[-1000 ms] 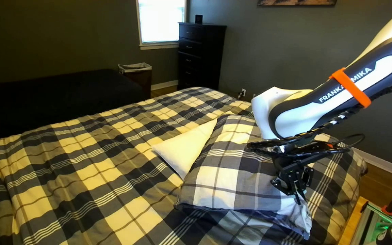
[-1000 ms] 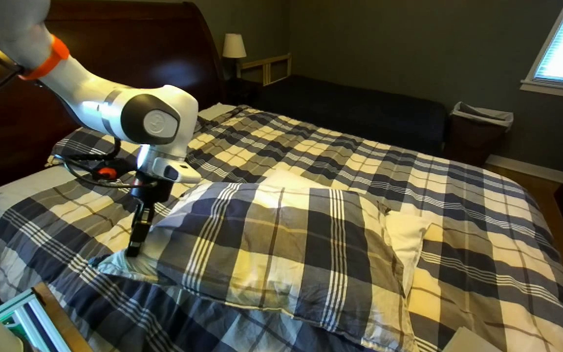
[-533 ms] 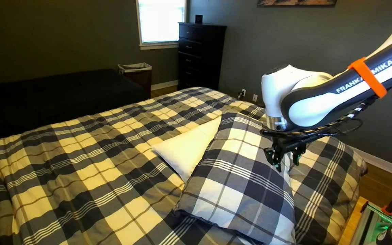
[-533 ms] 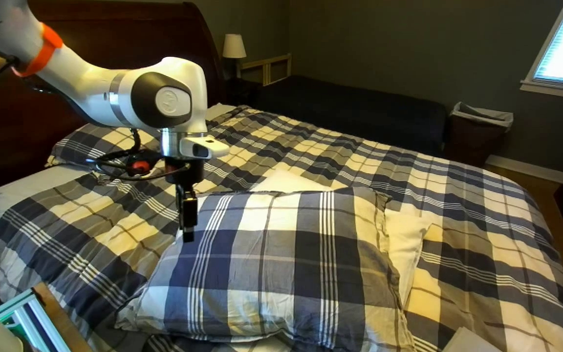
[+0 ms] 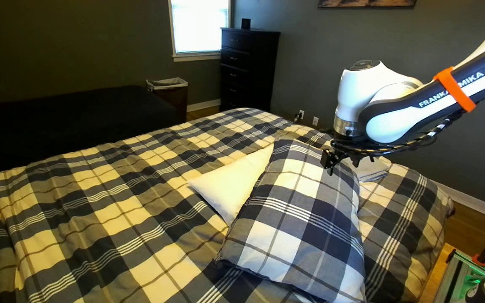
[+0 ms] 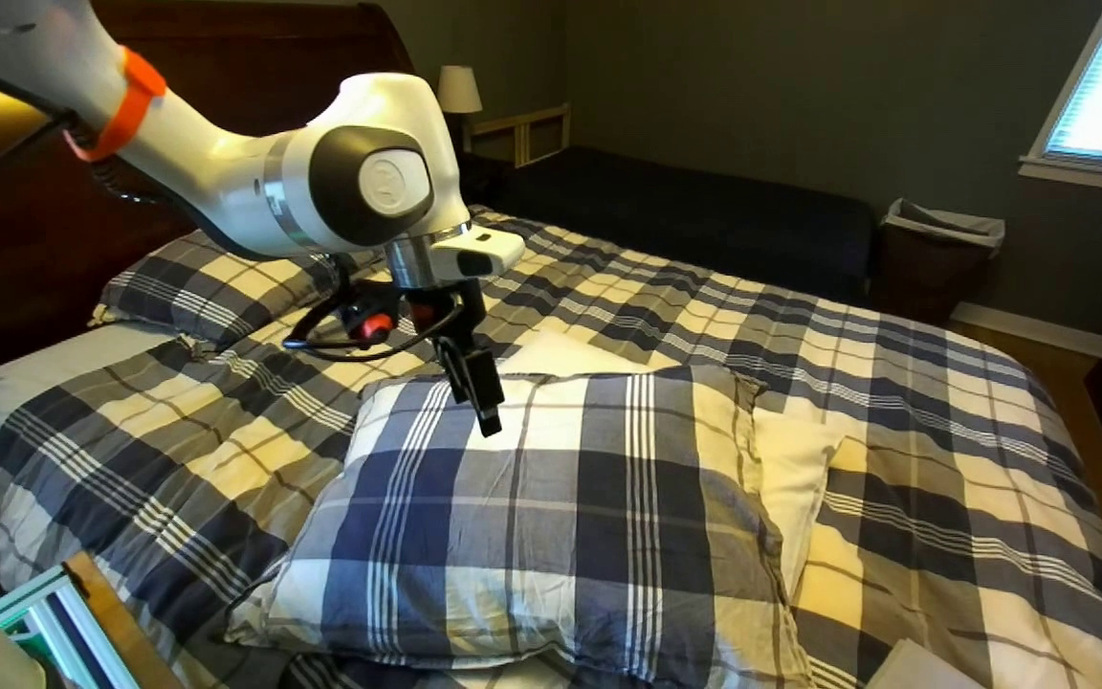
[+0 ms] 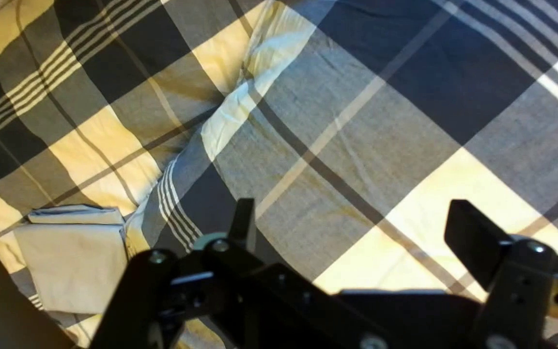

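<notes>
Gripper (image 7: 351, 217) being held above plaid pillow (image 6: 541, 517), fingers (image 7: 475, 242) being held wide apart, white pillow (image 5: 230, 185) being partly covered beneath

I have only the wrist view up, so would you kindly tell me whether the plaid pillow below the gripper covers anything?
Observer: Yes, it partly covers a white pillow; in both exterior views some white shows past the edge of the plaid pillow.
Operator: Thank you. What lies over by the headboard?
Observer: A second plaid pillow lies near it.
Operator: And is there anything standing beyond the plaid-covered bed?
Observer: A dark bin with a pale liner stands past it.
</notes>
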